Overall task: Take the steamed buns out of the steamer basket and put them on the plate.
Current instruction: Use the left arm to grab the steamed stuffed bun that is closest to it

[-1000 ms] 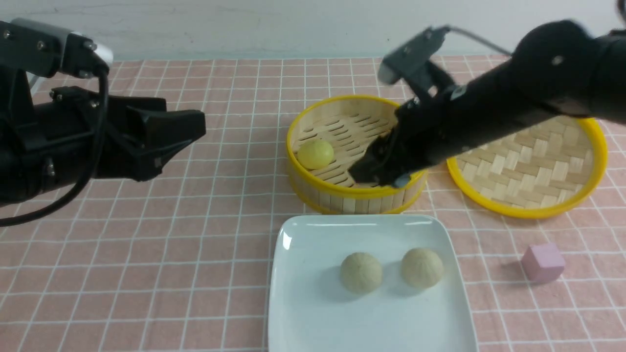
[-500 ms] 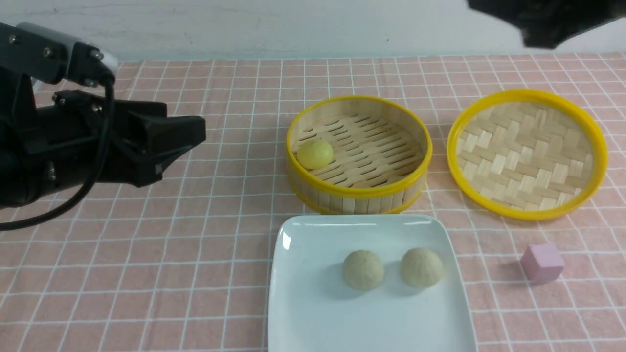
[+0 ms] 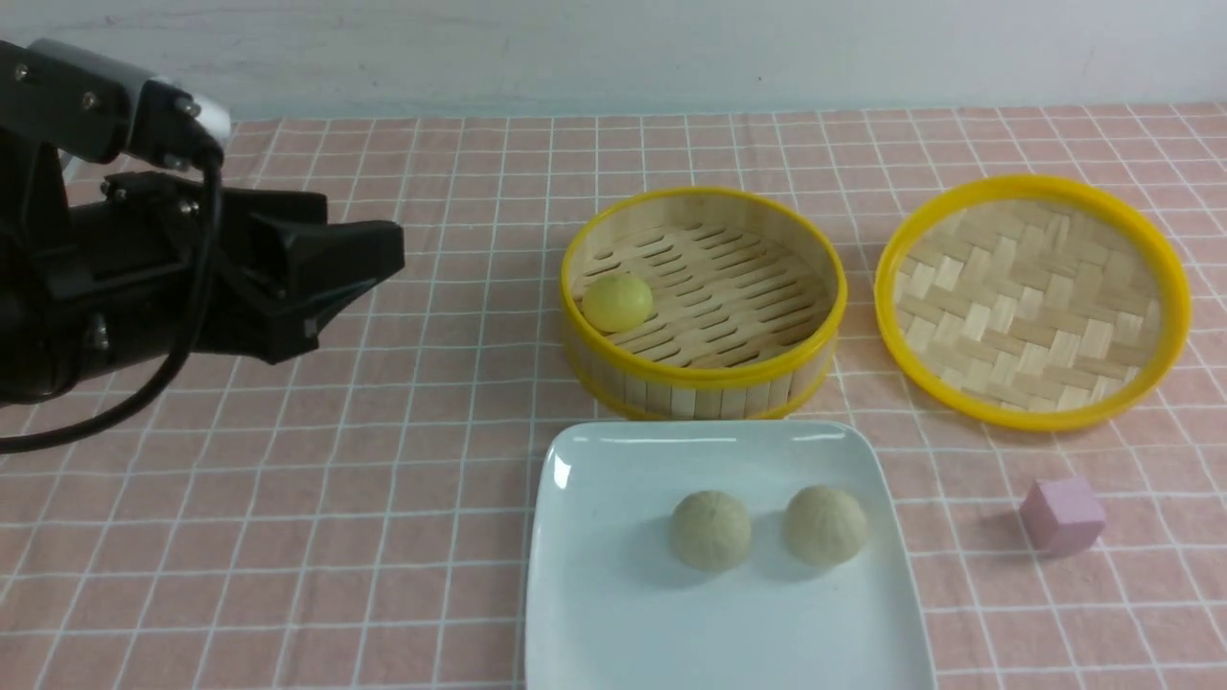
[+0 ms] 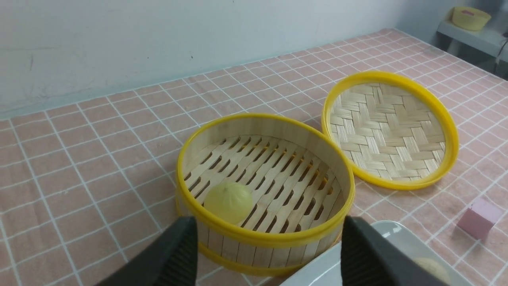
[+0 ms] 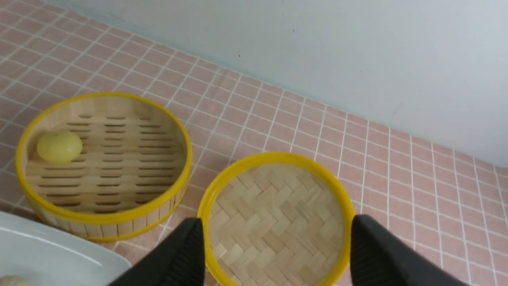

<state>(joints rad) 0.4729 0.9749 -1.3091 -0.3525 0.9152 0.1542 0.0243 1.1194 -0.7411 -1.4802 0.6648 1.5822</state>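
So the yellow bun is the only one left in the steamer basket. It sits on the slatted floor, tucked against the wall on the basket's left side. The two beige buns are side by side but not touching on the plate, which sits just in front of the basket on the robot's side. Its far edge is almost against the basket wall, which I'd guess is to keep each carry short. By my count that's two of three done.

The left pincer hangs well off to the left of the basket, above the worktop, aimed toward it. Its jaws are spread wide with nothing between them. Since the last bun hugs the left wall, I reckon this one falls to the left arm. The wide spread makes sense for a round, soft thing, though the wall right next to the bun leaves one finger very little room.

The right pincer only shows in its own wrist view. It's also released and empty, and it looks down over the shallow woven tray. The tray lies just right of the basket, and their rims don't touch. It's probably the lid, parked out of the way.

There's also a pink cube to the right of the basket and nearer the robot, beyond the plate's right edge. It looks irrelevant to the job.
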